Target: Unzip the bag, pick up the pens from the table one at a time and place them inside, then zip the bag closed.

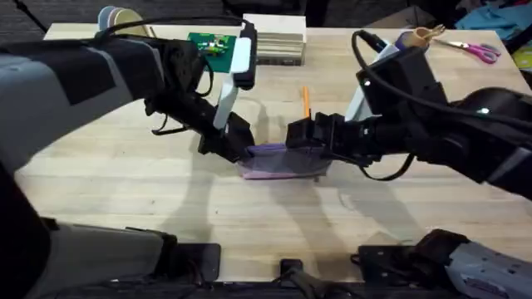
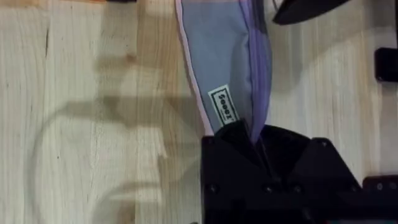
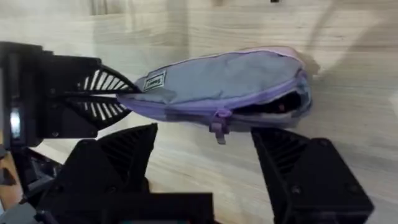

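Between the spread fingers of the right gripper, just ahead of them, hangs the zipper pull of the lavender pencil pouch; nothing is pinched on this side. Past the pull toward the pouch's rounded end the zipper gapes, and something dark with a pink spot shows inside, though I cannot tell what it is.

At the pouch's other end, the left gripper is pressed together on the fabric beside the sewn label, holding that end up off the wooden table.

The risk, as I judge it, is a missed pull: the tab is small and floppy, and fingers closing slightly off would catch the cloth instead, dragging the whole pouch. If the left pinch slips, the pouch would slide along rather than zip.

Farther off, beyond the pouch, an orange pen lies on the table, so closing the zipper now would shut it out.
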`<action>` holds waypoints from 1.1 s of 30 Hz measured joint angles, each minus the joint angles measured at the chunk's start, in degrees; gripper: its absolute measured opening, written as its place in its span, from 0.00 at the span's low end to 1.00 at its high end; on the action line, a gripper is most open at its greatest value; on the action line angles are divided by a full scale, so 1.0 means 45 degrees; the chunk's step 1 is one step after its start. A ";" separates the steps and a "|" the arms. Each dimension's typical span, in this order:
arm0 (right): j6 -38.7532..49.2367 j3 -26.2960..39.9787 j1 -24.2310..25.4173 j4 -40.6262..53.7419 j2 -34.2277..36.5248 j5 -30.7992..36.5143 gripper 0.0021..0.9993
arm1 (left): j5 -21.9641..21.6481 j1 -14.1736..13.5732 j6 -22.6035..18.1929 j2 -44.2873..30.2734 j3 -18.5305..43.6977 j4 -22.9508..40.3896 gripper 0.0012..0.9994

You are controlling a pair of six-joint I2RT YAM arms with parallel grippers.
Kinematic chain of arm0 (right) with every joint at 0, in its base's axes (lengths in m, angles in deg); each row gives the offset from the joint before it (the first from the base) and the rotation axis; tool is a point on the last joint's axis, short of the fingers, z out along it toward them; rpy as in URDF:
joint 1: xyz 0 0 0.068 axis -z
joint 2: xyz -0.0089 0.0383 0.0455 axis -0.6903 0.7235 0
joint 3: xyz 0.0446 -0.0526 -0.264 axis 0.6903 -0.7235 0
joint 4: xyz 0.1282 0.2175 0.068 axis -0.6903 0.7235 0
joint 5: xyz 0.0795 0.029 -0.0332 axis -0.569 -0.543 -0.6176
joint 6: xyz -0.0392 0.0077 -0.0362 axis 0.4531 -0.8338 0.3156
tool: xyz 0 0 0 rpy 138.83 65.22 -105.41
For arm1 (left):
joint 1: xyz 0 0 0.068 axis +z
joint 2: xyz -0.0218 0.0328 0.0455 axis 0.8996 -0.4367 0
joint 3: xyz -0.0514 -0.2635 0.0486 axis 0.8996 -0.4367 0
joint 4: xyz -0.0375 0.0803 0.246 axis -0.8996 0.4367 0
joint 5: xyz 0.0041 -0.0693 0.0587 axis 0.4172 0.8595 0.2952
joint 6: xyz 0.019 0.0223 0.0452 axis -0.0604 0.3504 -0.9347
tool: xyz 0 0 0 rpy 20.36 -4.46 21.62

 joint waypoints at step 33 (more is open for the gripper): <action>-0.0046 0.0000 -0.0005 -0.0196 0.0413 0.0294 0.04 | -0.0005 0.0000 0.0000 -0.0003 0.0000 -0.0005 0.04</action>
